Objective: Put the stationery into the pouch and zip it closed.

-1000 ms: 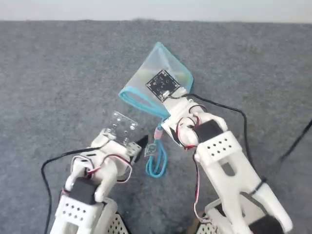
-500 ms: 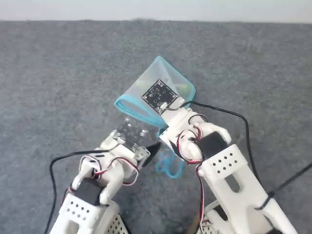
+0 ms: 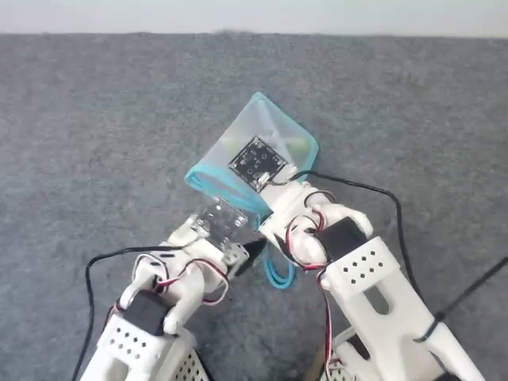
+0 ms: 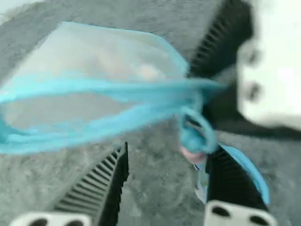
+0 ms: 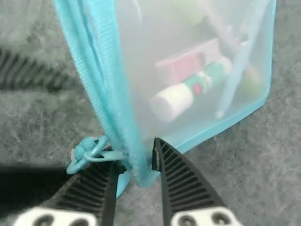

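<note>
The translucent pouch with blue trim lies mid-table, tilted. Inside it the right wrist view shows a marker, a pink eraser and a blue pen. My right gripper is shut on the pouch's blue zipper edge at its near corner. The zipper pull with its blue cord loop hangs just beside that grip. My left gripper stands open close to the pull, which sits near one finger, untouched. From above, the left gripper is right next to the right one.
Grey carpet-like table surface lies open all around the pouch. Black cables trail from both arms toward the near edge. The two arms crowd together near the pouch's corner.
My left gripper has moved to the right and slightly back, up to the zipper pull. The right gripper has pulled the pouch toward the near edge while keeping its hold. The cord loop is now partly covered.
</note>
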`<state>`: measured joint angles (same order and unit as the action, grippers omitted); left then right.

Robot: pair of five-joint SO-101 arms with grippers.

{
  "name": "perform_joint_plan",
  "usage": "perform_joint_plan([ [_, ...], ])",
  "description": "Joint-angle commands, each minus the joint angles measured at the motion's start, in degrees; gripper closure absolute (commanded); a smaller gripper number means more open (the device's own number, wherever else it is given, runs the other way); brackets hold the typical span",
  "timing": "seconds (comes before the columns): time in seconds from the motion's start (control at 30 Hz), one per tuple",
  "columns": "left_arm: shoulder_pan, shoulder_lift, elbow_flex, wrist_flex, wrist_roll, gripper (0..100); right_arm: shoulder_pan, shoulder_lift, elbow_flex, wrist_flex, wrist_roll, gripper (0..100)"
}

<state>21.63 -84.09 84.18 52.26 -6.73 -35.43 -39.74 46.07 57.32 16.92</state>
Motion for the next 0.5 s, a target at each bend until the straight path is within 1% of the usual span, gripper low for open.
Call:
perform_joint_plan([
  [0.0,-3.3,-0.4,1.0,-6.8,3.6,75,-2.7,-2.3,0.7,-0.7,1.5,99.3],
  [0.1,-3.3,-0.4,3.6,-11.3,3.4,79,-4.1,-2.2,1.0,-0.7,1.7,99.3],
  [0.17,-3.5,-0.4,4.4,-13.2,3.4,85,-4.0,-2.2,1.0,-0.7,1.8,99.3],
  [0.3,-3.8,-0.4,4.4,-13.4,3.3,99,-2.9,-2.2,1.9,-0.8,2.1,99.3],
  [0.37,-3.9,-0.5,4.3,-13.4,3.3,99,-2.1,-2.1,2.5,-1.0,2.2,99.3],
  [0.47,-3.9,-0.5,4.3,-13.4,0.4,99,0.1,-2.1,2.9,-1.1,2.7,99.3],
])
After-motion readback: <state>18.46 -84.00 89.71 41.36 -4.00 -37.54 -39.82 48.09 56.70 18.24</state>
